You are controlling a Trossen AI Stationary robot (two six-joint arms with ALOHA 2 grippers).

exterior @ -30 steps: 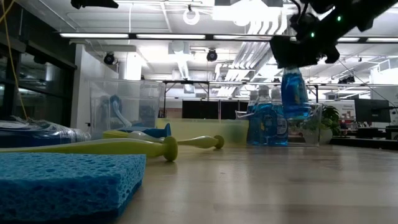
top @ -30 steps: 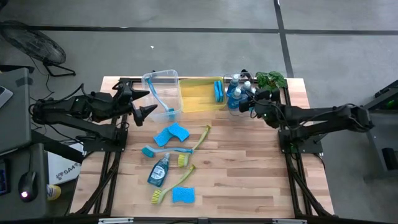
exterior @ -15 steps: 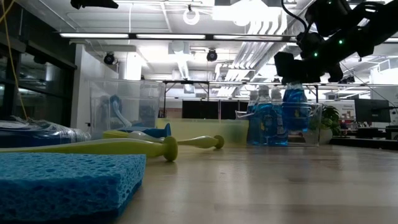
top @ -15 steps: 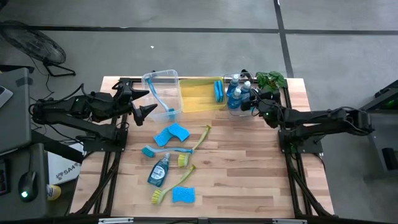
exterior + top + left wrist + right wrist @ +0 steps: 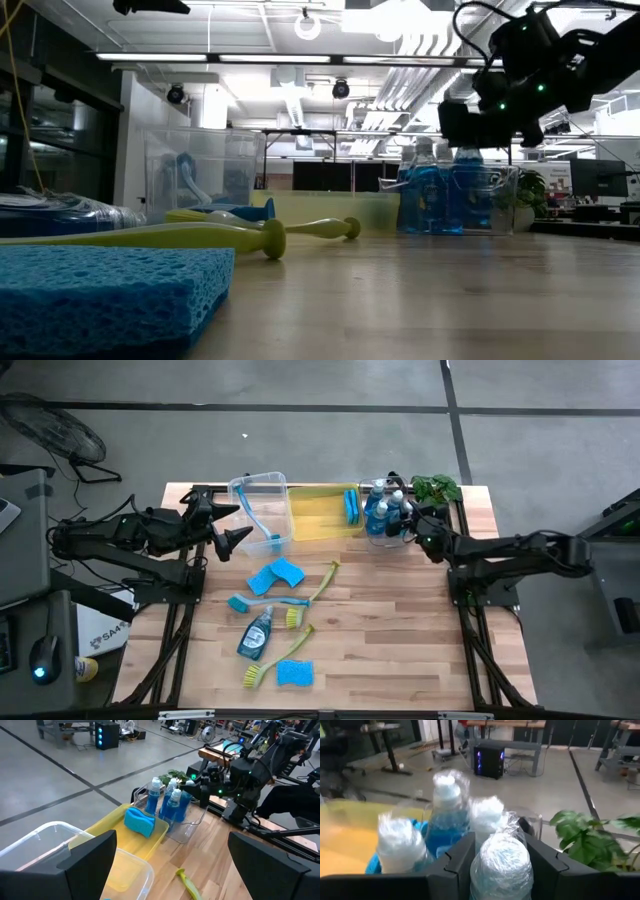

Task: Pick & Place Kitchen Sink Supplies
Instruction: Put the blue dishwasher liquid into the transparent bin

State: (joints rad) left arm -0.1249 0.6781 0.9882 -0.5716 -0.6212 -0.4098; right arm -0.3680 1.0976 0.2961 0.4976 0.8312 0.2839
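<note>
Bottle of blue dish soap with white cap (image 5: 501,865) sits pinched at the cap between the right gripper's (image 5: 412,526) fingers, lowered into the small clear bin (image 5: 500,200) at the desk's (image 5: 400,630) far edge, among the other soap bottles (image 5: 161,797) standing there. Step in hand looks like the place: bottle down in the bin, not let go. Next move, I'd say: spread the fingers, lift straight up (caps crowd close around the held one, so a sideways exit could tip a neighbour).

Beside that bin: yellow plastic bin (image 5: 318,512) with two blue sponges on edge in it, then a larger clear bin (image 5: 262,505) holding a blue brush.

Left to sort on the desk: one lying soap bottle (image 5: 255,634), three blue sponges, three brushes.

Left gripper (image 5: 236,542) waits near the large clear bin, fingers spread wide, holding nothing.
</note>
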